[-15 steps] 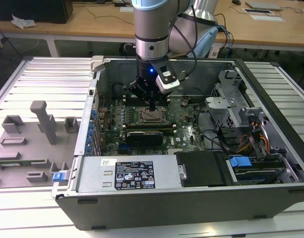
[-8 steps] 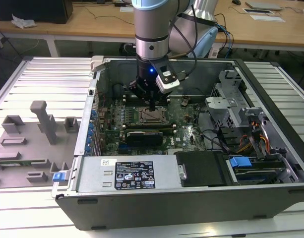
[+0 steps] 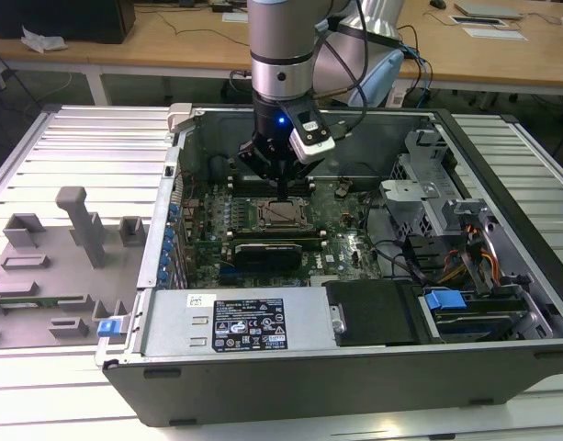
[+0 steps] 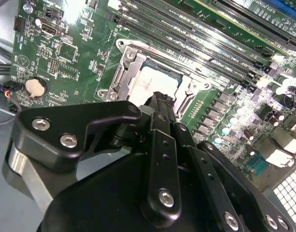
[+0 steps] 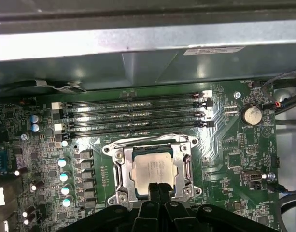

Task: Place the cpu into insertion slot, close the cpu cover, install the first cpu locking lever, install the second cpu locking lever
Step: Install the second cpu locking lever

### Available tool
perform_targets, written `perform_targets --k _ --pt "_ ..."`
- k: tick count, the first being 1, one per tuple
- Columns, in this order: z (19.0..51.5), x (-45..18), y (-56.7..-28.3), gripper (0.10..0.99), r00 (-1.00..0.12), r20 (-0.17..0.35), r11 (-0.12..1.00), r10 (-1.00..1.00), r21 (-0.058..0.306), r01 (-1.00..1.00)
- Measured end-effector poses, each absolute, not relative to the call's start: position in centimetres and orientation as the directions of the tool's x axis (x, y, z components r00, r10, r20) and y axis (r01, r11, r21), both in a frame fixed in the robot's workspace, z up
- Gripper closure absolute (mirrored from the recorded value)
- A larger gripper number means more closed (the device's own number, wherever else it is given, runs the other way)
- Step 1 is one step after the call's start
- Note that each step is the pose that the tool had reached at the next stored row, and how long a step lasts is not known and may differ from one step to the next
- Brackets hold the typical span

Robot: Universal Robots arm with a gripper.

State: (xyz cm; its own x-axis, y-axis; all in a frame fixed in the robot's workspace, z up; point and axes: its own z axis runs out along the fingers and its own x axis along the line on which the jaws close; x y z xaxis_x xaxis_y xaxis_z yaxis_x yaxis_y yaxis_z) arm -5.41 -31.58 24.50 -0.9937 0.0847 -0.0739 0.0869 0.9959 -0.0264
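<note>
While the claw (image 5: 159,189) hangs over the cpu (image 5: 152,170), fingers together and empty, the chip sits in the insertion slot (image 5: 119,175); cpu cover (image 5: 187,164) looks down around it. Lever status: cannot tell.

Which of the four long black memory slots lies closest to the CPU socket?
The slot bordering the socket's metal frame; the other three lie beyond it, toward the case wall.

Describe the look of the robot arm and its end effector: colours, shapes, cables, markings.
The arm is a silver-grey cylinder with a dark band and a small blue light near the wrist. Black cables loop beside it, and a white-and-black camera block is clipped on. The end effector is matt black, built of bolted linkage plates with silver screws.
</note>
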Motion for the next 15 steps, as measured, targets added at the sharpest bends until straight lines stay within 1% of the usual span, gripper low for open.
perform_targets --k 4,15 --pt "24.5 -5.4 -32.0 0.980 -0.994 -0.074 0.996 0.085 -0.027 0.087" --pt "24.5 -5.4 -35.1 0.980 -0.994 -0.073 0.996 0.085 -0.024 0.087"
